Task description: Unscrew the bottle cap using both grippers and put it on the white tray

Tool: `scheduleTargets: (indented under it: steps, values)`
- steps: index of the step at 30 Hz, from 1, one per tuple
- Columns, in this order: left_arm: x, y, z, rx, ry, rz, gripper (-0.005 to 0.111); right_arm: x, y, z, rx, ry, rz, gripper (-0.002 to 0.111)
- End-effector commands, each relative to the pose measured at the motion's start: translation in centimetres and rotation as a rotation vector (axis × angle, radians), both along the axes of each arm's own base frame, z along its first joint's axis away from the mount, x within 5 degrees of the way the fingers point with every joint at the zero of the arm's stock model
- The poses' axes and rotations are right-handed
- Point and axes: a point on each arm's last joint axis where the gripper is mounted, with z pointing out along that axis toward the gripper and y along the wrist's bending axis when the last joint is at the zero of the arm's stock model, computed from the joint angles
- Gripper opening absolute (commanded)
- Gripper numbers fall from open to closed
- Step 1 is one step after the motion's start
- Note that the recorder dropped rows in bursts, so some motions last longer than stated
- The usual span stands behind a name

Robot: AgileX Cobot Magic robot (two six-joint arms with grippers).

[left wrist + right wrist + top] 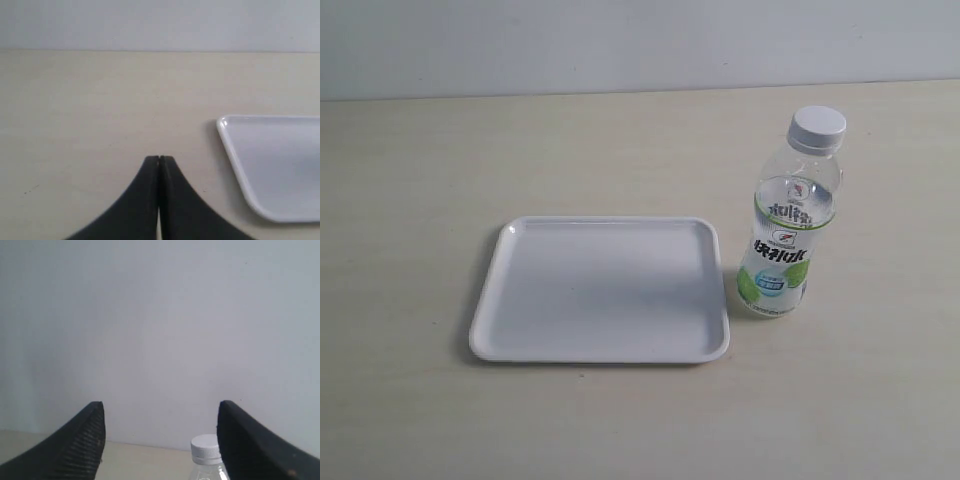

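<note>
The bottle [788, 225] stands upright on the table just right of the white tray [600, 290], with the white bottle cap [818, 124] screwed on its neck. Neither gripper shows in the exterior view. In the left wrist view my left gripper [159, 158] is shut, its black fingers pressed together with nothing between them, over bare table beside a corner of the tray [280, 165]. In the right wrist view my right gripper [161, 405] stands open and empty. The cap [205, 448] and the bottle's neck [207, 474] rise some way beyond it, close to one finger [245, 445].
The pale table [420, 160] runs back to a grey-white wall [620, 40]. The tray holds nothing.
</note>
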Motion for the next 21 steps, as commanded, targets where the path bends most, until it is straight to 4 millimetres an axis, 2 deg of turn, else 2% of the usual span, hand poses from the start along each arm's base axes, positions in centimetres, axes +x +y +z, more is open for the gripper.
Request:
scheduleTargets:
  steps: [1, 5, 8, 11, 14, 17, 21]
  values:
    - [0.0, 0.0, 0.1, -0.003, -0.017, -0.005, 0.0, 0.0, 0.0, -0.2, 0.023, 0.022, 0.013, 0.062]
    - [0.0, 0.0, 0.1, -0.003, -0.017, -0.005, 0.0, 0.1, 0.1, -0.6, 0.009, 0.059, 0.014, 0.062]
    - [0.0, 0.0, 0.1, -0.003, -0.017, -0.005, 0.0, -0.1, 0.0, 0.0, 0.034, 0.001, 0.013, 0.062]
    - [0.0, 0.0, 0.1, -0.003, -0.017, -0.005, 0.0, -0.4, -0.3, 1.1, 0.085, -0.121, 0.0, 0.072]
    - [0.0, 0.0, 0.1, -0.003, -0.017, -0.005, 0.0, 0.0, -0.8, 1.7, 0.038, -0.137, -0.091, 0.078]
    - [0.0, 0.0, 0.1, -0.003, -0.017, -0.005, 0.0, 1.4, -1.0, 1.5, -0.002, -0.059, -0.182, 0.078]
    - [0.0, 0.0, 0.1, -0.003, -0.017, -0.005, 0.0, 3.2, 0.1, -0.3, -0.131, 0.132, -0.149, 0.078]
